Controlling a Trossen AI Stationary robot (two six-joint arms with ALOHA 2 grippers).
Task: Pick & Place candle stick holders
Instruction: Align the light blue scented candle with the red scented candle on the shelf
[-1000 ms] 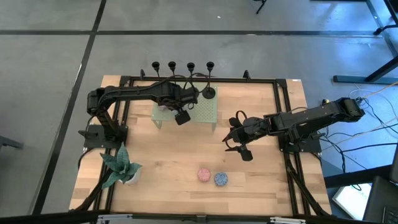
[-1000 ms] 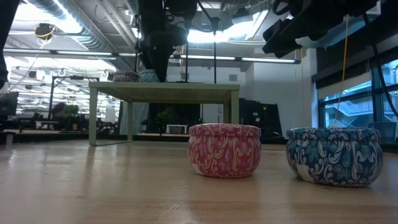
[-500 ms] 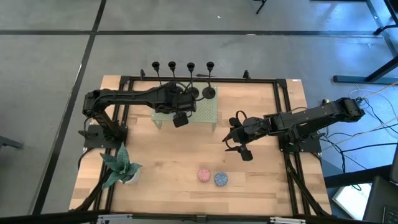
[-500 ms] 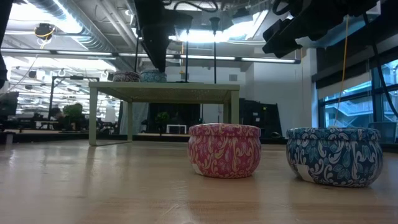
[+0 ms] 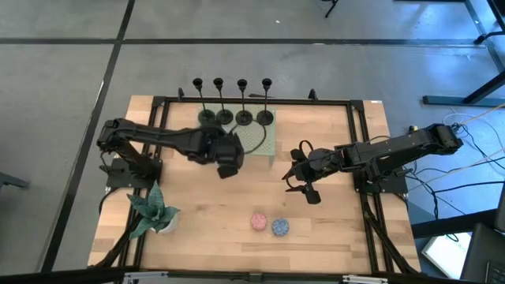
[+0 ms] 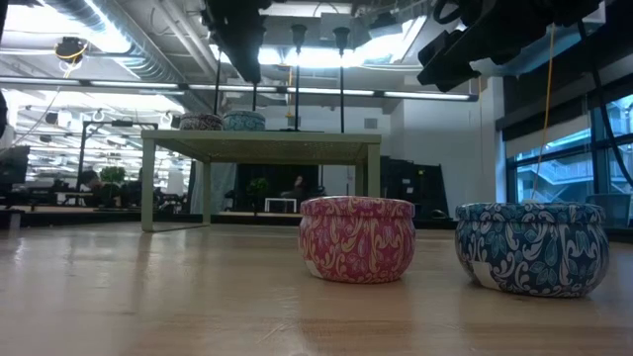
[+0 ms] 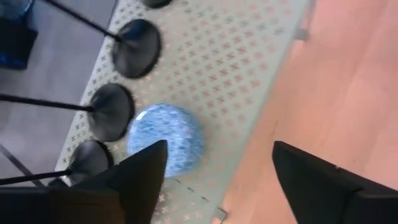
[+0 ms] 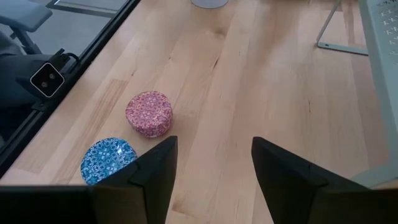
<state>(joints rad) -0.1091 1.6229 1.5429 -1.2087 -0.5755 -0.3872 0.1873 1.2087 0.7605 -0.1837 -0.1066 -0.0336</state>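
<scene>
Several slim black candle stick holders (image 5: 244, 117) stand in a row on their round bases along the far edge of a pale green perforated stand (image 5: 263, 140). Their bases (image 7: 134, 39) also show in the left wrist view, next to a blue speckled candle (image 7: 165, 138) that rests on the stand. My left gripper (image 5: 229, 164) hovers open above the stand's near left part, with nothing between its fingers (image 7: 144, 177). My right gripper (image 5: 304, 186) hangs open over the bare table right of centre, also holding nothing.
A pink candle (image 8: 149, 114) and a blue one (image 8: 109, 160) sit on the table near its front edge. Two more candles (image 6: 223, 121) stand on the stand's left end. A potted plant (image 5: 154, 211) is at the near left corner. A black frame (image 5: 359, 150) borders the table.
My left gripper has drawn back from the holders, going toward the table's near edge and rising a little. With the arm out of the way, all the holders' bases show. The holders have stayed where they were.
</scene>
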